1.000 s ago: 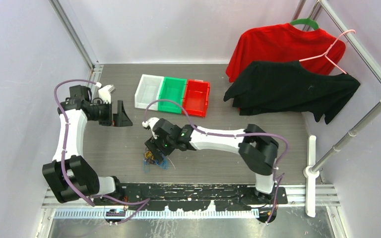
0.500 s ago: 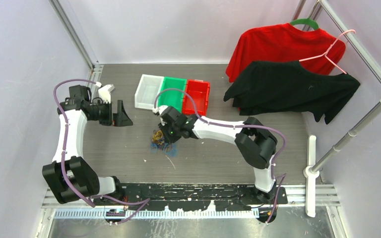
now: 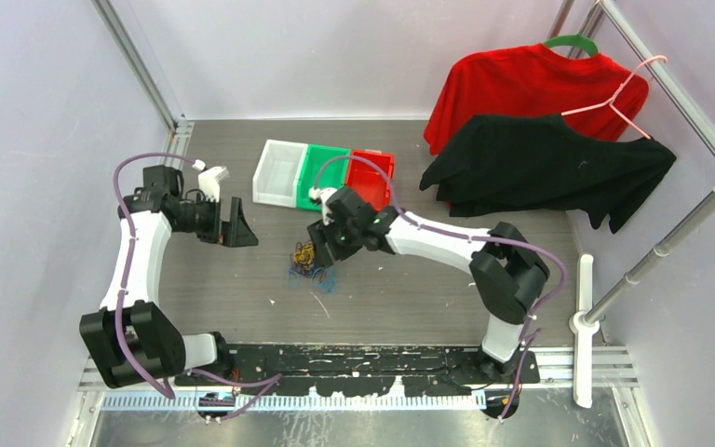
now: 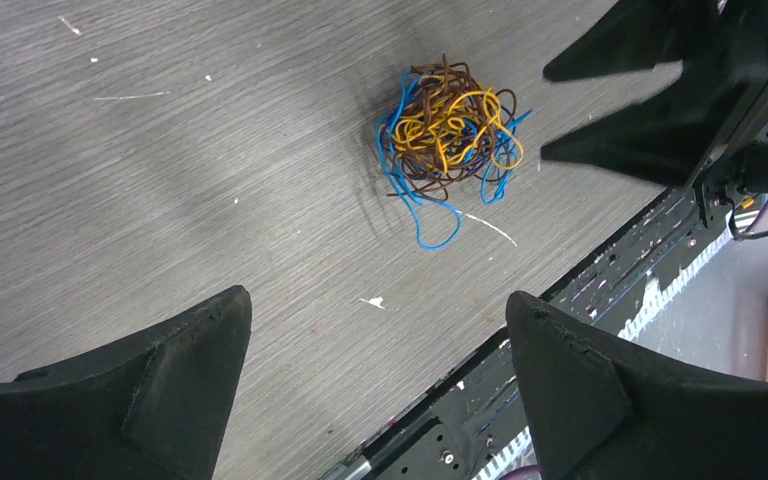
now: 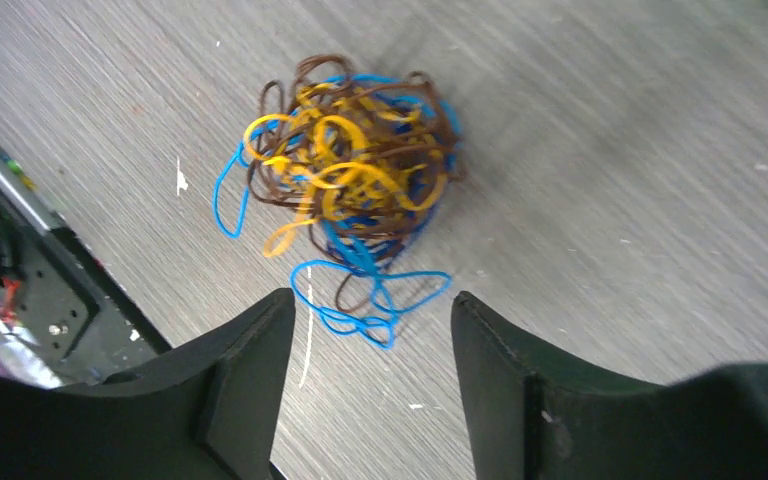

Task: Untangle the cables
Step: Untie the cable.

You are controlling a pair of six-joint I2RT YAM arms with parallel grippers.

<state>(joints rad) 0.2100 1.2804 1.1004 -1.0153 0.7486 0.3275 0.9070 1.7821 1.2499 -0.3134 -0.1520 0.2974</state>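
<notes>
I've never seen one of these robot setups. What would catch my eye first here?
A small tangled ball of thin blue, yellow and brown cables lies in the middle of the grey table, the right arm's black pincer hovering open close to it. At the far right hang a red T-shirt and a black T-shirt; a row of white, green and red plastic bins sits behind the cables.
</notes>
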